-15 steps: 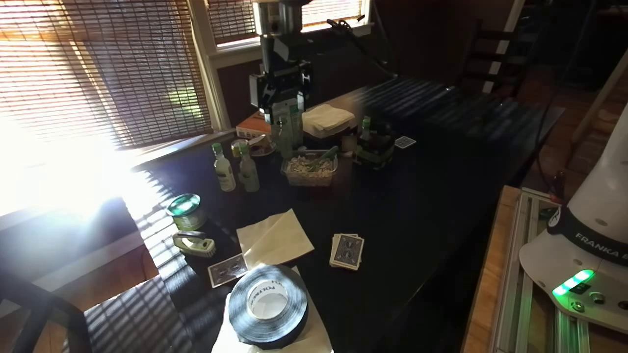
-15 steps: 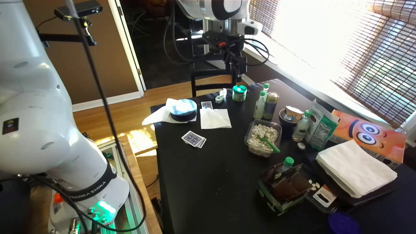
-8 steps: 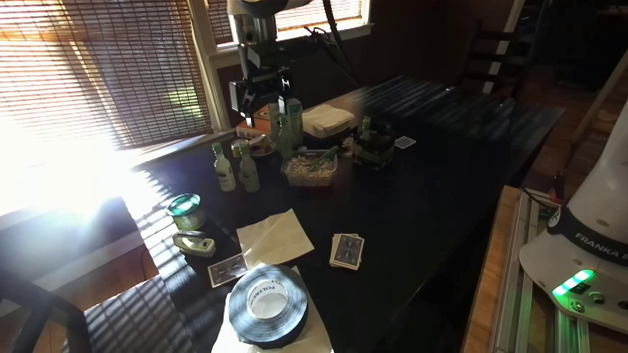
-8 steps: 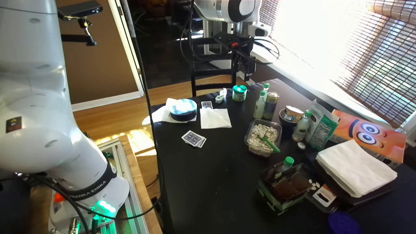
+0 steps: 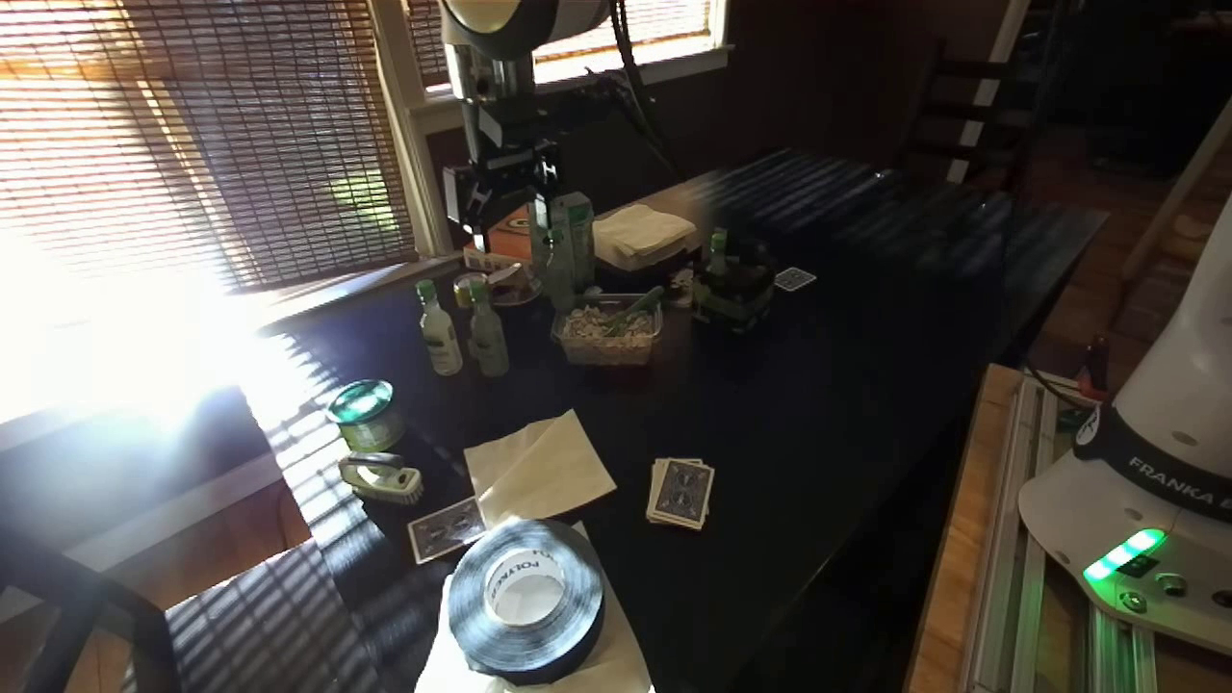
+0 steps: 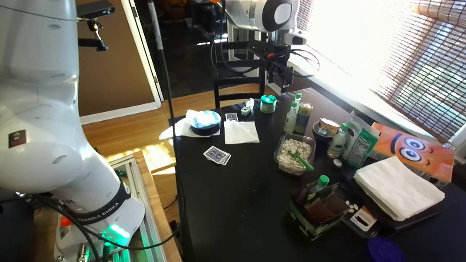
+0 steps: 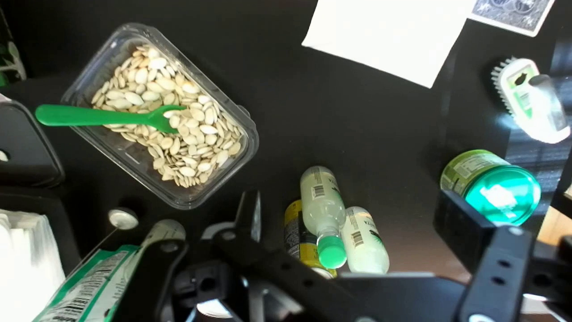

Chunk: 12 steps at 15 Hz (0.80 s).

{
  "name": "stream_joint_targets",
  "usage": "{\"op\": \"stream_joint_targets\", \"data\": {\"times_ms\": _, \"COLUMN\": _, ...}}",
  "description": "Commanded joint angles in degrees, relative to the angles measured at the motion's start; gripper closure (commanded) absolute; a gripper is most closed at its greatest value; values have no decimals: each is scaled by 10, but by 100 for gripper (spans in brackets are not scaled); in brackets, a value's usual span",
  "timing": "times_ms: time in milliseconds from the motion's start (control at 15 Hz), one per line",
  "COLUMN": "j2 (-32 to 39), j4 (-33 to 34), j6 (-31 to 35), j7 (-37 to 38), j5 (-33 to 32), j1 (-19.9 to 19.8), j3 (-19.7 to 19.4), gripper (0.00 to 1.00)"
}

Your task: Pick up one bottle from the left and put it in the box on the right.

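Two pale greenish-clear bottles with green caps stand upright side by side. The one nearer the table's middle [image 7: 319, 197] and the one nearer the window [image 7: 364, 241] show in the wrist view. They are also in both exterior views, the former [image 5: 490, 342] [image 6: 290, 120], the latter [image 5: 442, 342] [image 6: 298, 97]. My gripper [image 7: 355, 221] is open and empty, above the bottles and apart from them; it also hangs in both exterior views [image 5: 514, 223] [image 6: 278, 83]. The low dark box [image 5: 733, 306] [image 6: 302, 222] stands open, with dividers and one bottle [image 6: 321, 185] in it.
A yellow can [image 6: 303, 118] touches or nearly touches the bottles. A tub of seeds [image 6: 295, 153] with a green spoon stands between bottles and box. A green-lidded tin [image 6: 268, 104], a third bottle [image 6: 338, 141] and a pouch [image 6: 360, 143] stand around. A stack of napkins [image 6: 398, 189] lies beyond.
My gripper has moved across towards the window, leftward in an exterior view and rightward and slightly lower in an exterior view. It stays open. The bottles and box have not moved.
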Motion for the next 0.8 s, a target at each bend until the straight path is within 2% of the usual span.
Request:
{"op": "stream_joint_targets", "data": {"times_ms": 0, "j2": 95, "j4": 91, "j6": 30, "j7": -56, "j5": 17, "j1": 4, "j3": -6, "gripper": 0}}
{"op": "stream_joint_targets", "data": {"times_ms": 133, "j2": 134, "j4": 126, "j6": 23, "j7": -90, "j5": 28, "j1": -2, "j3": -3, "gripper": 0}}
{"op": "stream_joint_targets", "data": {"times_ms": 400, "j2": 193, "j4": 195, "j6": 9, "j7": -94, "j5": 33, "j1": 4, "j3": -9, "gripper": 0}}
{"op": "stream_joint_targets", "data": {"times_ms": 467, "j2": 193, "j4": 200, "j6": 3, "j7": -98, "j5": 39, "j1": 3, "j3": -5, "gripper": 0}}
{"op": "stream_joint_targets", "data": {"times_ms": 533, "j2": 171, "j4": 154, "j6": 27, "j7": -86, "j5": 27, "j1": 9, "j3": -15, "gripper": 0}}
{"op": "stream_joint_targets", "data": {"times_ms": 733, "j2": 184, "j4": 178, "j6": 22, "j7": -90, "j5": 33, "j1": 9, "j3": -14, "gripper": 0}}
